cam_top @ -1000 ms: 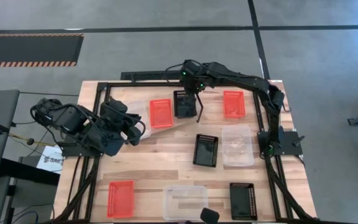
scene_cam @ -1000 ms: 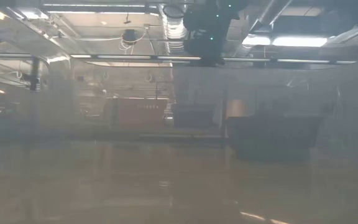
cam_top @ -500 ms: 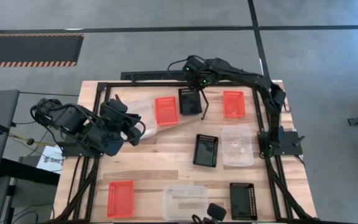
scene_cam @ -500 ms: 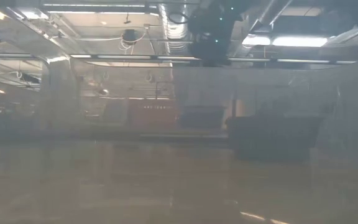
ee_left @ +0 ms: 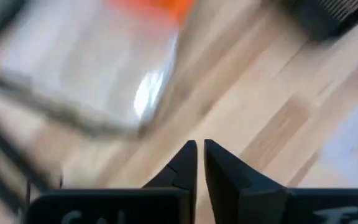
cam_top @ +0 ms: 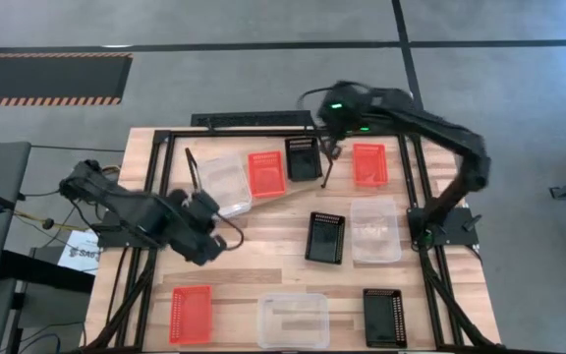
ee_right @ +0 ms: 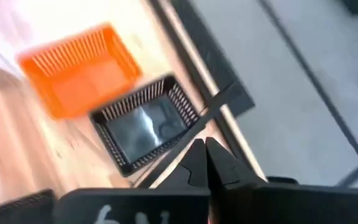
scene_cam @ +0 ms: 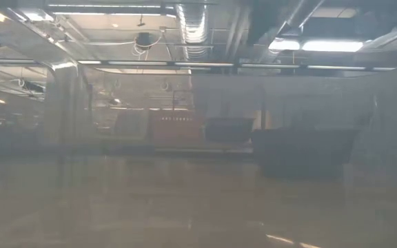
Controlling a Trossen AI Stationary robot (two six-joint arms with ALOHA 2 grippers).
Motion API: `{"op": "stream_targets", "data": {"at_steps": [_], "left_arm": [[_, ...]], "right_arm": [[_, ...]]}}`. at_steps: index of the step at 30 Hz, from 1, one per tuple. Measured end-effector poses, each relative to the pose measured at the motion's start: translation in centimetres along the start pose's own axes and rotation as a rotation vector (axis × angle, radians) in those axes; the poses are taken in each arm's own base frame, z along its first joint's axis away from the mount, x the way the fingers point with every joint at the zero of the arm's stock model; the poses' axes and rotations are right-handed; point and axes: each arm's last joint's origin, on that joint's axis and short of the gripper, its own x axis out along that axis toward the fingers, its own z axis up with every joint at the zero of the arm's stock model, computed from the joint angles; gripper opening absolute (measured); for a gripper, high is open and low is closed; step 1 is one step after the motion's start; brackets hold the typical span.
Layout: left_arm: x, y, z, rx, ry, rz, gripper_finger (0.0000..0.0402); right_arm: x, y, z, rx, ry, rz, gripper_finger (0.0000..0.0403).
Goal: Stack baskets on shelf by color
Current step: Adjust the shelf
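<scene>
Claws [ee_left: 199, 163] [ee_right: 205, 163] both pinched together, holding nothing.

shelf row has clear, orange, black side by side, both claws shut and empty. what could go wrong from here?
1. The black basket sits by the upright wire with the right claw just beyond it; the next reach may snag the frame.
2. The clear basket lies skewed against the orange basket, so stacking there may tilt.
3. The left claw is coming down from well above the table and could scrape it if it keeps going.
</scene>
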Motion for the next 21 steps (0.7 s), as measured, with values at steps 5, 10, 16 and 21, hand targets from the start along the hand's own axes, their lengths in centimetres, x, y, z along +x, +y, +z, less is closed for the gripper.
{"op": "stream_targets", "data": {"at_steps": [5,10,16,21], "left_arm": [[3.9,-1.0,-3.1,-0.111,0.08,0.05,0.0003],[5.9,-1.7,-3.7,-0.165,-0.046,0.024,0.0001],[8.0,-1.1,-5.0,-0.206,-0.049,0.097,0.0],[8.5,-0.1,-5.3,-0.218,-0.11,0.189,0.0]], "right_arm": [[-8.6,-0.9,-2.3,0.08,-0.213,0.041,0.0],[-14.9,-2.2,-5.6,0.176,-0.381,0.092,0.0],[-18.9,-3.1,-8.6,0.222,-0.489,0.154,0.0001],[-19.9,-3.3,-9.7,0.246,-0.499,0.181,0.0001]]}}
